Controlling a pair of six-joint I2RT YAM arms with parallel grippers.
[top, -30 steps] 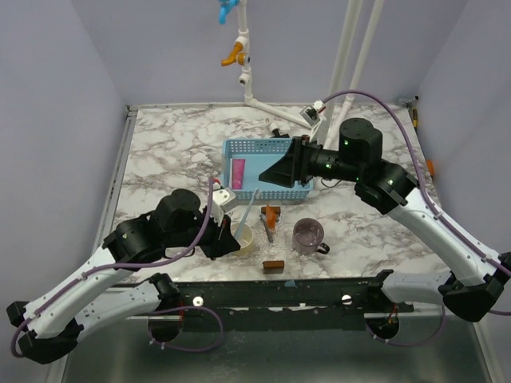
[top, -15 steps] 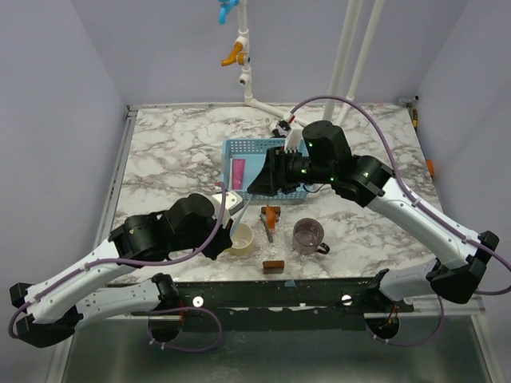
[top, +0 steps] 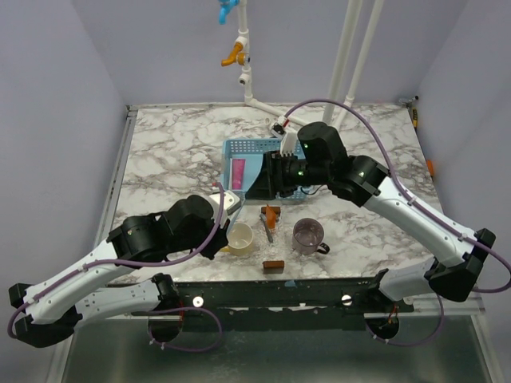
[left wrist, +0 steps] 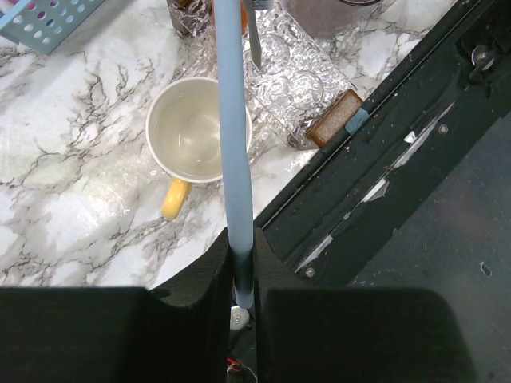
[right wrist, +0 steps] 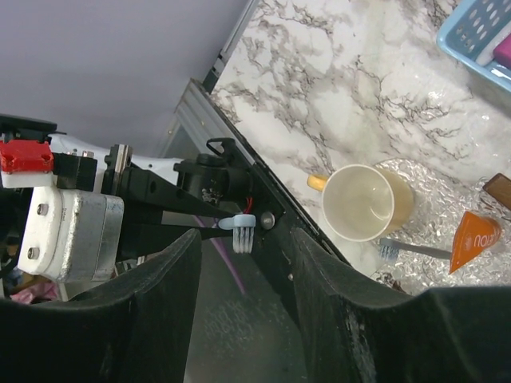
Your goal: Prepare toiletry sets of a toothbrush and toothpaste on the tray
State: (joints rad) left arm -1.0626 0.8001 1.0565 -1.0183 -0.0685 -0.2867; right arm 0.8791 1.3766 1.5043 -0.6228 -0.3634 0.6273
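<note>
The left gripper point(left wrist: 242, 271) clamps the pale blue toothbrush point(left wrist: 231, 120) over the cream cup point(left wrist: 188, 140), while the right gripper point(right wrist: 243, 243), jaws apart, brackets its bristled head beyond the cup

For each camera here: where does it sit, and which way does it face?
Top external: high behind the robot, looking down on the marble table; left arm and right arm show.
Left wrist: on the left gripper, looking down along its held toothbrush at the cream cup.
Right wrist: behind the open right gripper, its fingers framing the toothbrush head and left arm.
All share the cream cup.
</note>
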